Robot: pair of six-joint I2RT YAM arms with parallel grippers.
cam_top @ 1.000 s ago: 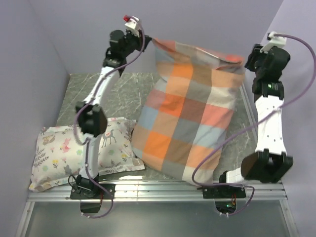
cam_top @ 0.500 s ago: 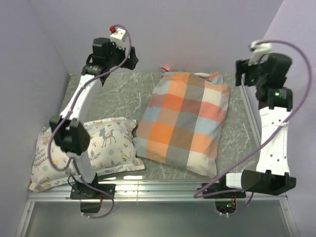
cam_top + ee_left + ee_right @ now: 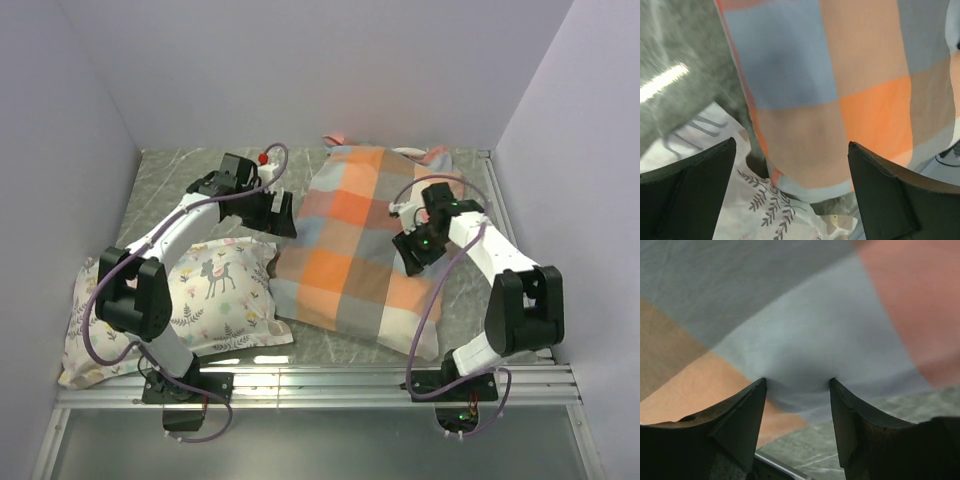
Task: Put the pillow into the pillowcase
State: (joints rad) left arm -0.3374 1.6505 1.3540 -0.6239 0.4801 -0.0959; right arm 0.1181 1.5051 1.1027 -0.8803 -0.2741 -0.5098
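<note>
The checked pillowcase (image 3: 365,250) lies plump and flat on the grey table (image 3: 170,185), its mouth toward the back wall. The pillow itself is hidden; no cream surface shows. My left gripper (image 3: 282,215) hovers open over the case's left edge, its jaws wide in the left wrist view (image 3: 790,145) with the pillowcase (image 3: 840,75) below and nothing between them. My right gripper (image 3: 412,250) is down on the case's right side. In the right wrist view its jaws (image 3: 797,381) stand apart, tips pressed into the grey-blue cloth of the pillowcase (image 3: 805,315).
A white pillow printed with flowers and deer (image 3: 170,300) lies at the front left, touching the case's left edge, and shows under the left gripper (image 3: 785,220). Lilac walls close in the back and both sides. A metal rail (image 3: 320,385) runs along the near edge.
A second ago both grippers held the pillowcase up by its top corners. They let go, the case dropped flat, and both arms came down, only the right one onto it.
</note>
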